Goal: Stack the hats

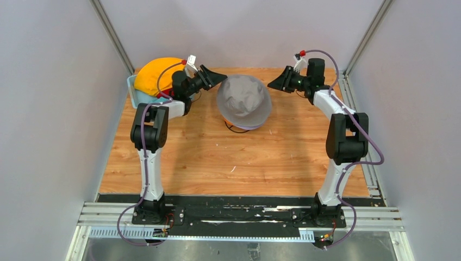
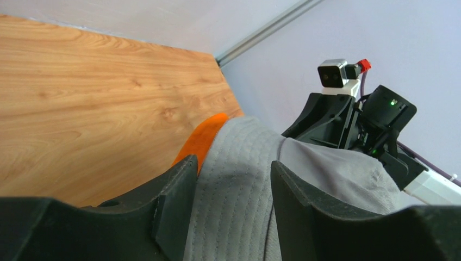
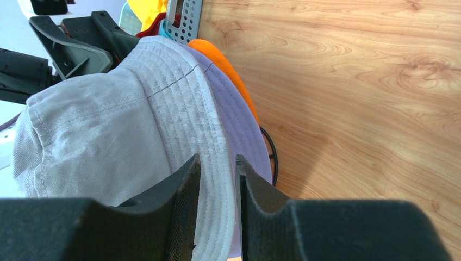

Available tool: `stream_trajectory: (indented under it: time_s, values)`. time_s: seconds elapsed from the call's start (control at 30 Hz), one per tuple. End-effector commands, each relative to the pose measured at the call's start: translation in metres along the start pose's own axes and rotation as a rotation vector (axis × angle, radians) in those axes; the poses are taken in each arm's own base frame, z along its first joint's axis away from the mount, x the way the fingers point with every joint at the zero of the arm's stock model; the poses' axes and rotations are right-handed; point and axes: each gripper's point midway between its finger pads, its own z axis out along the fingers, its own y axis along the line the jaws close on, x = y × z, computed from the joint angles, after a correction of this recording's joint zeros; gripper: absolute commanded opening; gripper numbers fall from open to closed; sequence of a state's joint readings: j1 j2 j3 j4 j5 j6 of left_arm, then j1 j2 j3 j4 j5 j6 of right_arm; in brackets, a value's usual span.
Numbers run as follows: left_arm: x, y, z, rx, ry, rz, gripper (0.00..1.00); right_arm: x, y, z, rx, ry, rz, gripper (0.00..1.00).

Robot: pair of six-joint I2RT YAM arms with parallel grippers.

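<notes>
A grey hat [image 1: 243,100] sits on top of a stack at the table's back middle. Under it show a lavender brim [image 3: 242,117] and an orange brim [image 3: 228,70], the orange one also in the left wrist view [image 2: 204,138]. My left gripper [image 1: 217,78] is open, just off the grey hat's left back brim [image 2: 239,179], which I see through the gap. My right gripper [image 1: 273,83] is narrowly open at the hat's right back brim [image 3: 217,147], not pinching it. A yellow hat [image 1: 157,73] and a red one [image 1: 163,95] lie in the basket.
A light blue perforated basket [image 1: 132,89] stands at the back left, behind my left arm. A black wire stand [image 3: 272,155] shows under the stack. Grey walls and metal posts close in the table's back and sides.
</notes>
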State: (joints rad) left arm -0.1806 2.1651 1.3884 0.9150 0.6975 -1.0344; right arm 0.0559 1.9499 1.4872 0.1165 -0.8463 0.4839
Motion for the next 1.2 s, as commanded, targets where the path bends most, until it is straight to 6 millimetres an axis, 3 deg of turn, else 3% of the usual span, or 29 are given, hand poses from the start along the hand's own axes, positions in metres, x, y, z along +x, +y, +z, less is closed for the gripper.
stream_trajectory:
  time_s: [0.0,0.3,0.4,0.57,0.67,0.97,1.17]
  values:
    - [0.005,-0.006,-0.001,0.067,0.039,-0.001,0.56,-0.016,0.014,-0.013,-0.027,-0.044,-0.033,0.30]
    - [0.009,0.002,0.000,0.052,0.056,0.002,0.55,-0.014,0.013,-0.012,-0.031,-0.041,-0.030,0.30]
    - [0.010,0.004,0.000,0.046,0.064,0.000,0.50,-0.013,0.012,-0.012,-0.030,-0.041,-0.029,0.30]
    - [0.013,0.009,-0.001,0.037,0.075,-0.008,0.16,-0.013,0.011,-0.012,-0.030,-0.042,-0.028,0.30]
    - [0.015,0.011,-0.001,0.028,0.080,-0.013,0.01,-0.014,0.012,-0.012,-0.031,-0.044,-0.027,0.30]
    - [0.026,0.053,-0.005,-0.164,0.119,-0.014,0.00,-0.014,0.012,-0.012,-0.033,-0.047,-0.025,0.30]
    - [0.030,0.059,-0.007,-0.183,0.125,-0.023,0.00,-0.014,0.013,-0.012,-0.035,-0.046,-0.025,0.29]
